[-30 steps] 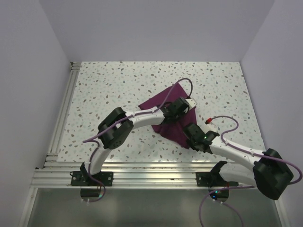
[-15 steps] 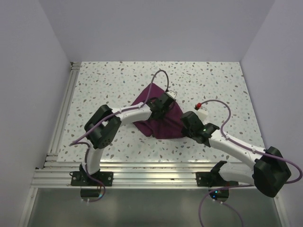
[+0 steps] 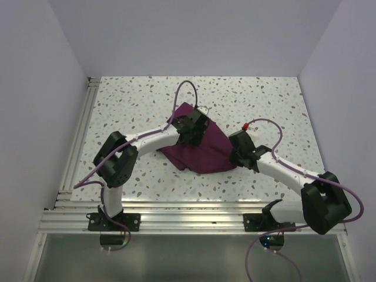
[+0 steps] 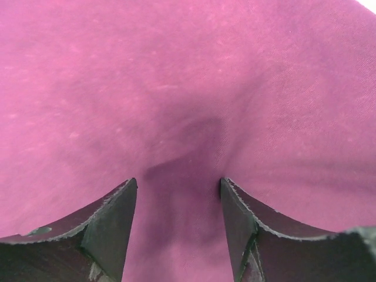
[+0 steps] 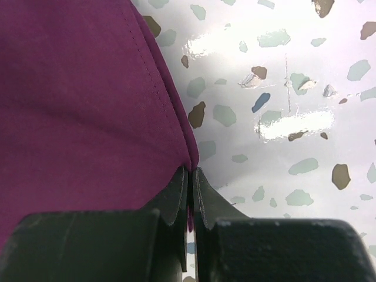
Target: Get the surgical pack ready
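The surgical pack [image 3: 202, 151] is a deep purple-maroon cloth lying folded in a rumpled bundle at the middle of the speckled table [image 3: 135, 100]. My left gripper [image 3: 194, 134] hovers over its back left part. In the left wrist view that gripper [image 4: 177, 183] is open, the cloth [image 4: 176, 88] filling the view beneath it and nothing between the fingers. My right gripper [image 3: 236, 156] is at the pack's right edge. In the right wrist view it [image 5: 191, 171] is shut on the folded hem of the cloth [image 5: 76, 106].
Aluminium rails run along the left side [image 3: 79, 141] and the near edge [image 3: 176, 207] of the table. White walls close in the left, back and right. Speckled tabletop [image 5: 282, 88] shows to the right of the cloth.
My left gripper carried its part of the cloth back and to the left, then opened and let it go. The right gripper moved up and back with the hem, and the cloth spread out.
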Available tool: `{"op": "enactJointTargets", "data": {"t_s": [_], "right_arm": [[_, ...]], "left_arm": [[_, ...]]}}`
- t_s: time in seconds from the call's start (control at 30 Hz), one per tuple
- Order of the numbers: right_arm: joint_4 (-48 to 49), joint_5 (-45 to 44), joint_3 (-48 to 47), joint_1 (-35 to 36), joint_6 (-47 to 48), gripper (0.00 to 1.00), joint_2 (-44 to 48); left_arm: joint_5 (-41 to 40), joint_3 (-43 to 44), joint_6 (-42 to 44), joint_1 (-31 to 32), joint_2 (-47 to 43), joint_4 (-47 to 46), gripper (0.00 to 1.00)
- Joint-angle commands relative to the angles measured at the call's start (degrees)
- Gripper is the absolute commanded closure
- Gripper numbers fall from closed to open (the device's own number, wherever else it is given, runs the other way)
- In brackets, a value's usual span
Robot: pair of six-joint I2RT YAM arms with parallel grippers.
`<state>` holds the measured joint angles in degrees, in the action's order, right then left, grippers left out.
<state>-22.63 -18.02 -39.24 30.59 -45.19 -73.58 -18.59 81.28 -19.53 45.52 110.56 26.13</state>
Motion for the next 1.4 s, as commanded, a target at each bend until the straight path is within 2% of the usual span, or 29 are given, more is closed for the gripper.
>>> {"op": "enactJointTargets", "data": {"t_s": [0.0,0.23,0.4,0.93,1.03,1.07,1.23,1.27,1.3,1.37], "right_arm": [[0.04,0.70,-0.92,-0.62,2.47,1.00,-1.74],[-0.48,-0.78,0.57,-1.14,1.86,1.00,-2.00],[-0.22,-0.52,-0.04,-2.20,2.56,1.00,-4.28],[1.63,0.45,0.57,-6.77,3.01,1.00,-7.54],[0.75,-0.35,0.31,-7.65,2.12,1.00,-8.07],[1.01,-0.26,0.40,-7.91,2.04,1.00,-8.16],[1.28,0.09,0.84,-8.18,1.86,1.00,-7.98],[1.54,0.09,0.84,-8.18,1.86,1.00,-8.07],[1.71,0.18,0.92,-8.26,1.86,1.00,-7.98],[3.20,1.23,1.36,-8.26,1.95,1.00,-7.63]], "left_arm": [[-1.01,4.15,0.37,-0.87,-4.30,3.83,0.37],[0.31,7.23,4.58,-1.31,-3.34,4.19,0.37],[4.79,8.46,5.99,-0.61,-0.88,3.14,0.39],[1.54,11.45,6.79,2.73,10.46,5.68,0.43],[-0.92,11.54,5.56,3.00,12.13,6.83,0.50],[-2.05,11.54,5.29,2.91,12.48,7.26,0.58],[-4.70,11.54,4.50,3.09,14.24,8.23,0.83],[-5.48,11.54,4.41,3.17,14.33,8.67,0.94],[-5.58,11.54,4.32,3.35,14.59,8.85,1.00],[-5.32,11.71,4.24,3.44,14.77,9.29,1.00]]}}
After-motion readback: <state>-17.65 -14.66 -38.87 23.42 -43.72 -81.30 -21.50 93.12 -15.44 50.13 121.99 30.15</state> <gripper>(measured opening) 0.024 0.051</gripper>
